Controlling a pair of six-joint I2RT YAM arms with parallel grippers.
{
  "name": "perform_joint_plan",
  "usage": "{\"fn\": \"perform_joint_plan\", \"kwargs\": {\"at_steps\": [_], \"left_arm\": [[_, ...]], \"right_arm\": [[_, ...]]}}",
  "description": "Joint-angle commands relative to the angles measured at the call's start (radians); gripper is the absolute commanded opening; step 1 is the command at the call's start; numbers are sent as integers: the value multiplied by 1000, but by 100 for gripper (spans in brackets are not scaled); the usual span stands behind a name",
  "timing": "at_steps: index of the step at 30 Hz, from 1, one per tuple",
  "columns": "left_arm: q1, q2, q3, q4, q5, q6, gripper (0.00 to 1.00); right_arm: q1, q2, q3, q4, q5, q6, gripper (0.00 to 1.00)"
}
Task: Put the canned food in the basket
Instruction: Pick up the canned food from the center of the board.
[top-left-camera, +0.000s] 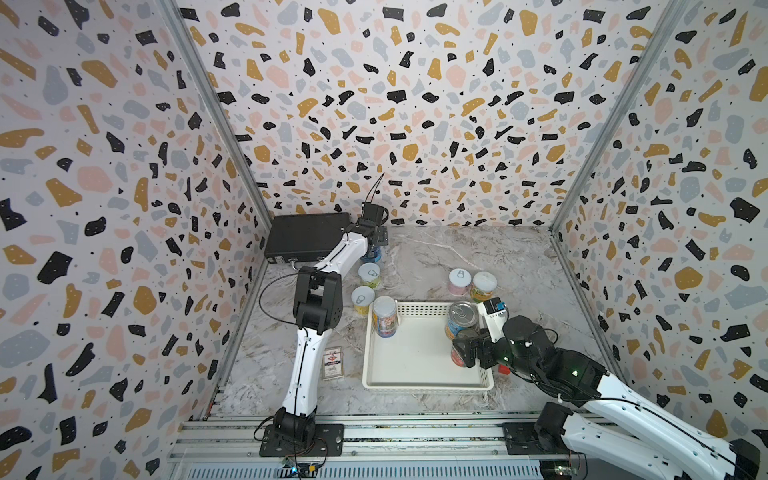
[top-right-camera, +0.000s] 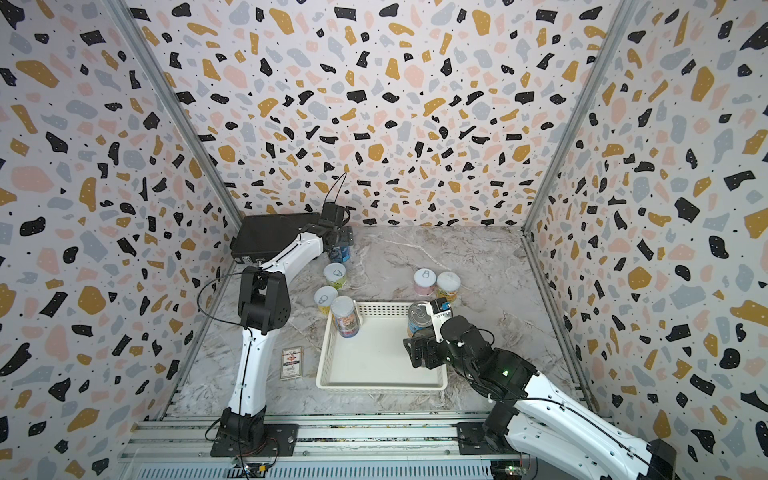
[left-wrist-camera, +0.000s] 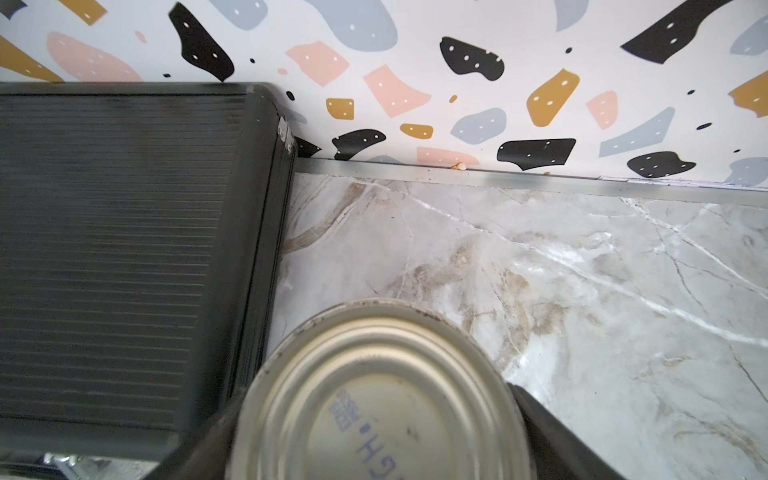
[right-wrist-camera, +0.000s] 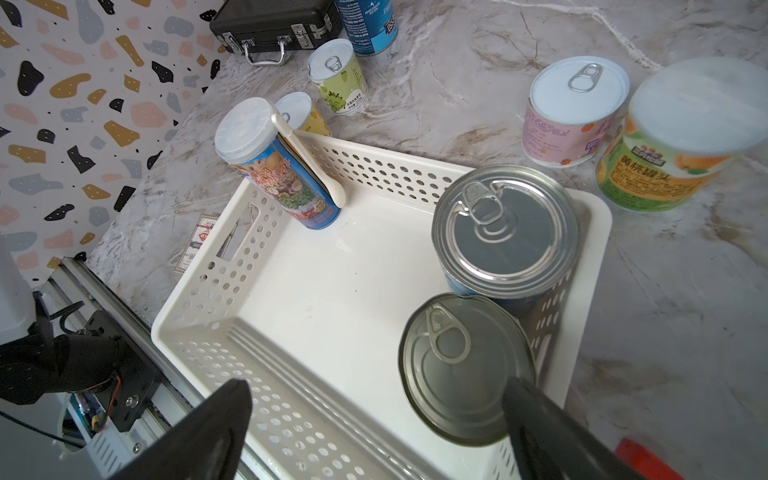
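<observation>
5 cans stand outside the basket (top-left-camera: 415, 383) and 3 stand inside it. At far left, the left gripper (top-left-camera: 374, 241) straddles the blue can (left-wrist-camera: 374, 407), which stands just beside the black briefcase (top-left-camera: 307, 237). Its fingers flank the can on both sides; you cannot tell whether they press it. Risk: the finger on the briefcase side may catch the case and tip the can. At right, the right gripper (right-wrist-camera: 376, 390) is wide and empty over the near silver-topped can (right-wrist-camera: 457, 365). Risk: a descent would strike that lid.
</observation>
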Motion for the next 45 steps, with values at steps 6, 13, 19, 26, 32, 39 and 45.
{"fn": "perform_joint_plan", "kwargs": {"at_steps": [6,13,19,26,32,39,45], "left_arm": [[8,12,12,20,27,26,69],[8,-42,7,13,61,13,62],[8,-117,13,-16,64,6,60],[7,-207,-7,-49,78,0,56],[-1,-292,-63,-75,70,-7,52],[-8,-415,-153,-103,61,-20,52],[-24,-510,-205,-177,55,-61,49]], "right_arm": [[-2,1,35,13,-1,4,100],[-2,1,35,13,-2,4,100],[-2,0,36,13,-2,4,100],[-3,-1,37,12,-3,6,100],[-2,-19,37,4,8,6,100],[-2,-44,38,-2,22,4,100],[-2,-70,36,-13,50,0,100]]}}
